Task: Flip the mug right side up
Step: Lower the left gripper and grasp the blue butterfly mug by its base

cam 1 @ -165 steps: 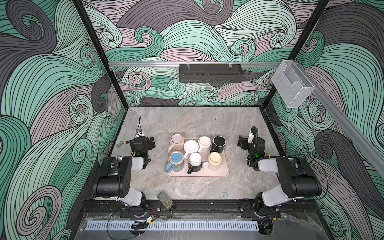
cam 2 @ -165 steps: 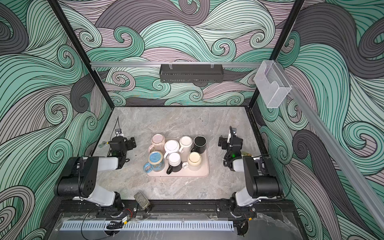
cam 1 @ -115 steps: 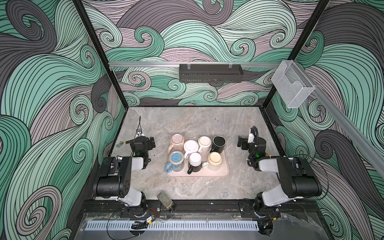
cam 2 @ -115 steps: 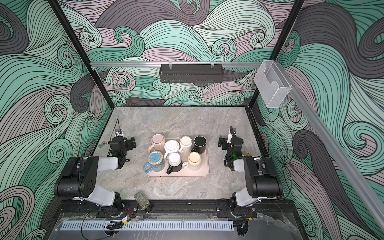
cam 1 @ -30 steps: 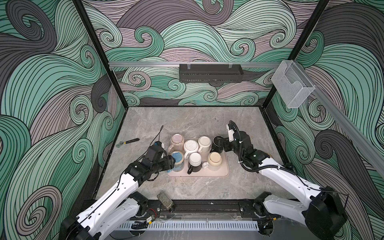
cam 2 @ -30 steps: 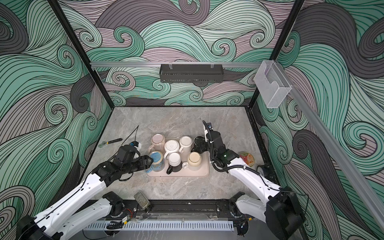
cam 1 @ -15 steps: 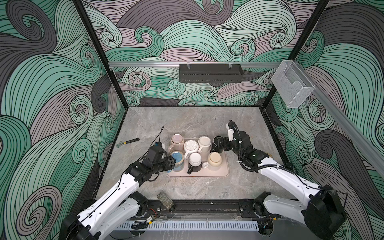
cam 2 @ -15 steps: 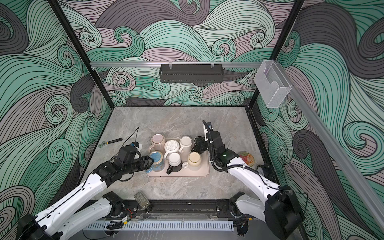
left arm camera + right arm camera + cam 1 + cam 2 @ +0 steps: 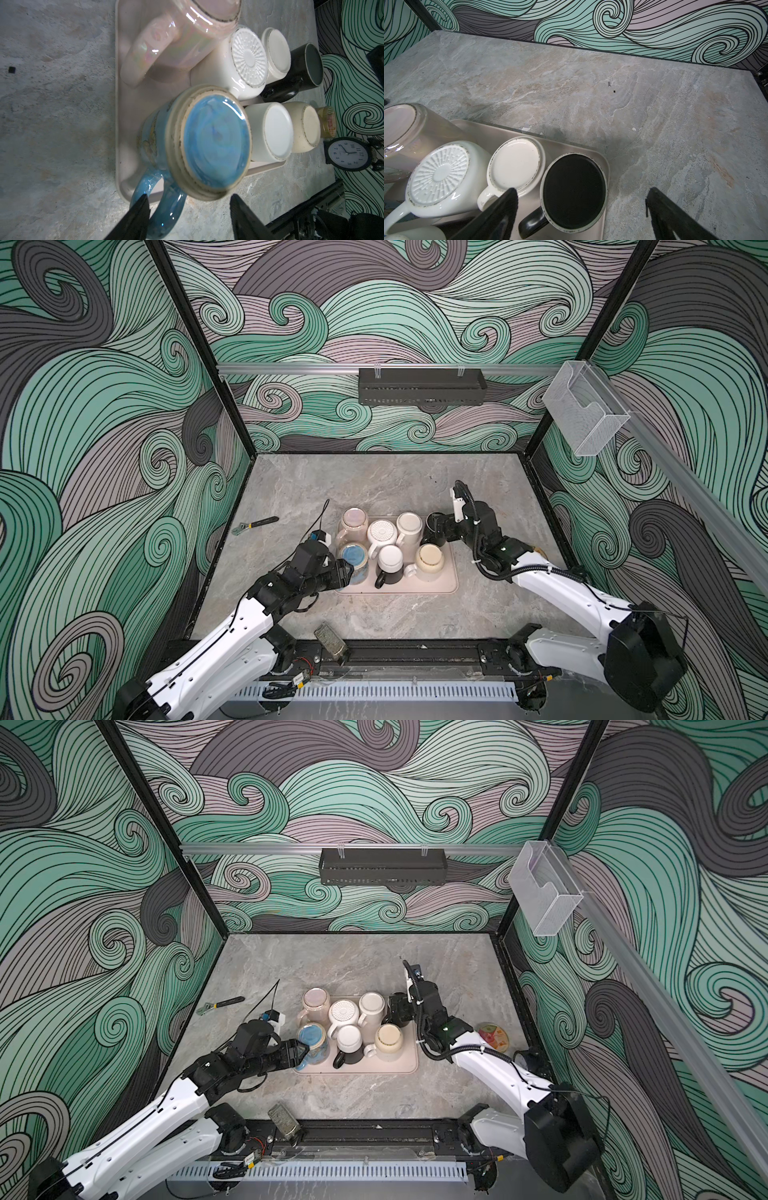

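Left gripper (image 9: 347, 570) is at the near-left corner of the tray (image 9: 440, 584), right up against the blue mug (image 9: 354, 556). That mug stands bottom up on the tray, front row, left end. Its handle (image 9: 172, 207) sticks out over the tray's rim toward my wrist. My fingers (image 9: 137, 216) are apart, one lying across the handle and the other just beside the edge of the mug's base. I can't tell whether they are pressing on it or only straddling it. Right gripper (image 9: 582, 190) is spread wide and holds nothing. It hangs over the black mug (image 9: 571, 176) at the tray's far-right corner. One finger is over the gap between that mug and the white mug (image 9: 515, 164), the other is out over bare table (image 9: 654, 104), clear of it. The black mug shows a flat dark face upward, and its handle points to the front-left. The back row, left to right in both top views, is the pink mug (image 9: 353, 519), ribbed mug (image 9: 381, 531), white mug and black mug. The front row runs from the blue mug through a dark mug (image 9: 390, 559) with a white bottom to a cream mug (image 9: 429, 558). Every base I can see faces up. Off the tray, a wrench (image 9: 254, 525) lies well to the left and a jar (image 9: 492, 1038) sits by the right wall.
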Tool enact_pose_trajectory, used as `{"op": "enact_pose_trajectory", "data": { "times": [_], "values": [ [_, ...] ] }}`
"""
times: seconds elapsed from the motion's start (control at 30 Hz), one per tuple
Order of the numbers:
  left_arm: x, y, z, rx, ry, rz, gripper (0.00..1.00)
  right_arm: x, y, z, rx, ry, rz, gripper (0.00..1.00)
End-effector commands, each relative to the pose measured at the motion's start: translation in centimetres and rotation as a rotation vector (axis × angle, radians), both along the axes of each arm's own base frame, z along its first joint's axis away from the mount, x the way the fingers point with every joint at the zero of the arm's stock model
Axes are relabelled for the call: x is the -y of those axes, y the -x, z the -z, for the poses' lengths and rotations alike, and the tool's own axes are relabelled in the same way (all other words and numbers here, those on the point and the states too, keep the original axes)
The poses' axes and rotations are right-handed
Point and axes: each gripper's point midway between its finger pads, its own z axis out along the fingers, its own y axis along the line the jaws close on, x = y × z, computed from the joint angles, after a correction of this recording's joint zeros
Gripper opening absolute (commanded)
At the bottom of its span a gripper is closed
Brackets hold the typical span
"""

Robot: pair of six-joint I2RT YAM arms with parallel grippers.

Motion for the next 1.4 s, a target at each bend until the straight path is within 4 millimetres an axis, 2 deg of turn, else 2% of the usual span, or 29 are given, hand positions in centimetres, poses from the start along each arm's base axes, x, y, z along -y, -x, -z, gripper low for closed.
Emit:
{"op": "enact_pose_trajectory", "data": {
  "times": [0.0, 0.27, 0.5, 0.73, 0.97, 1.17, 1.37],
  "values": [
    [0.0, -0.1, -0.7, 0.027, -0.046, 0.030, 0.63, -0.6, -0.7, -1.4, 0.036, -0.031, 0.002, 0.95],
    [1.7, -0.1, -0.5, 0.032, -0.248, 0.161, 0.62, -0.6, -0.9, -0.9, 0.021, -0.025, 0.010, 0.94],
    [3.1, -0.3, 0.8, -0.009, -0.343, 0.221, 0.57, -0.5, -0.7, -0.3, 0.015, -0.022, 0.014, 0.94],
    [2.8, -0.5, 1.9, -0.039, -0.400, 0.193, 0.53, -0.6, -0.8, 0.2, 0.005, -0.018, 0.011, 0.94],
    [2.2, -0.9, 2.9, -0.061, -0.437, 0.133, 0.44, -0.7, -1.1, 0.7, -0.006, -0.016, 0.020, 0.92],
    [2.3, -1.5, 3.2, -0.052, -0.450, 0.123, 0.43, -1.0, -1.3, 1.0, -0.016, -0.013, 0.016, 0.91],
    [1.1, -1.9, 3.5, -0.046, -0.518, 0.083, 0.40, -1.0, -1.5, 1.3, -0.023, -0.014, 0.020, 0.90]
  ]
}}
